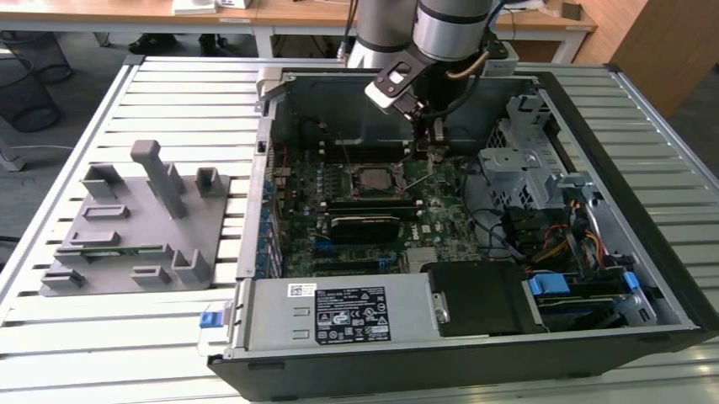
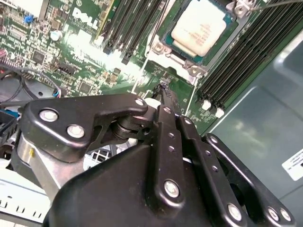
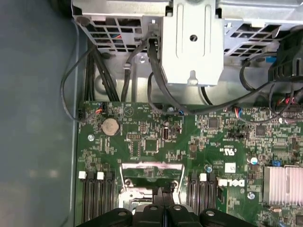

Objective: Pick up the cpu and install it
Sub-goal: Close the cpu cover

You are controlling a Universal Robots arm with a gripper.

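Slatted desk (image 1: 113, 337) held the case (image 1: 450, 370), where the end effector (image 2: 163, 92), pressed together near the seated cpu (image 2: 199, 28), likely needed gentle moves.

place: lab/workshop | cues: slatted workbench (image 1: 113, 345); opened computer case (image 1: 450, 374); desks behind (image 1: 303, 13)

An open black computer case (image 1: 450, 372) lies on a white slatted tabletop (image 1: 180, 84). A grey moulded tray (image 1: 121, 225) sits close beside the case, on the exterior view's left of it. Inside the case, a green circuit board (image 3: 142, 137) covers the floor. A silver power box (image 1: 337, 307) lines the case's near wall, and a metal drive cage (image 1: 511, 164) stands toward the exterior view's right. A coin battery (image 3: 110, 126) sits on the board beside the case's bare panel.
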